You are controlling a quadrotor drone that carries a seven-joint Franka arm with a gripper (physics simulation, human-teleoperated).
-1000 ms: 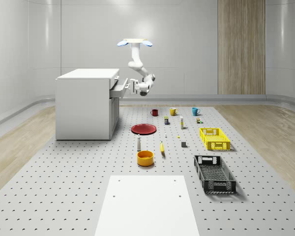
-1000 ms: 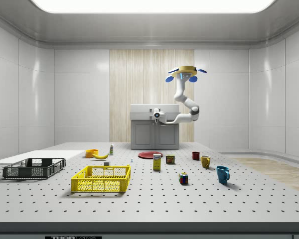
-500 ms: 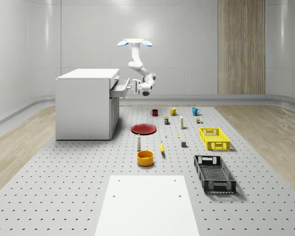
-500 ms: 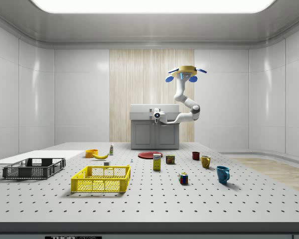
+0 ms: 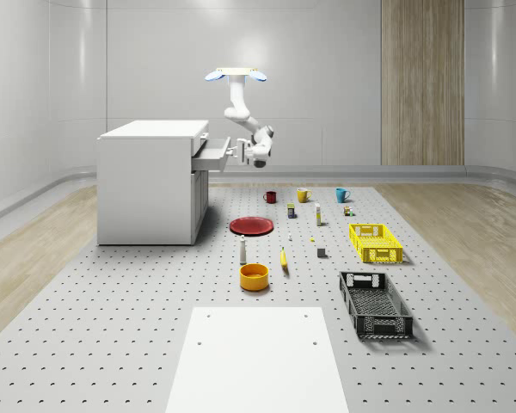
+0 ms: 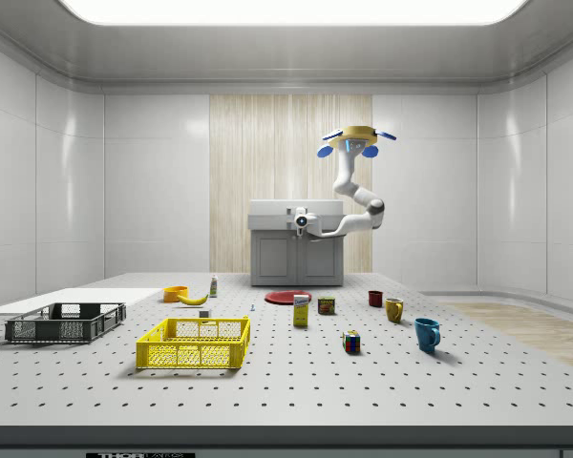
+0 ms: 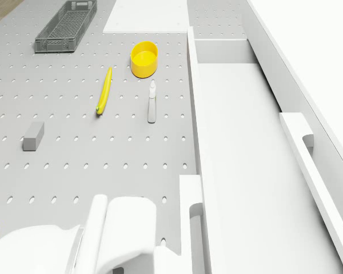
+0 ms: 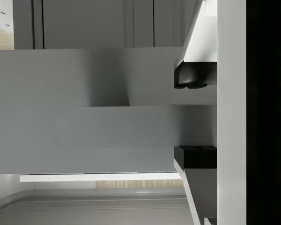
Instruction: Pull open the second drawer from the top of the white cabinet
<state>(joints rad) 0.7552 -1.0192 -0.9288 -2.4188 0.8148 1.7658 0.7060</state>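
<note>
Whole-scene view: drone [image 5: 235, 75] hovers just right of white box-shaped cabinet [image 5: 149, 181], arm bent down w/ claw [image 5: 240, 153] at front of pulled-out white second drawer [image 5: 213, 157]. Wrist view: black fingertips [image 8: 193, 75] sit either side of drawer's handle bar [image 8: 117, 125], clenched on it. Red round plate [image 5: 251, 226] on bench below.

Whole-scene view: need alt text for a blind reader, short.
A drone hovers beside a white cabinet, its arm reaching down so the end effector meets the front of a pulled-out drawer. On the pegboard floor lie a red plate, mugs, a banana, a yellow crate and a black crate.
</note>
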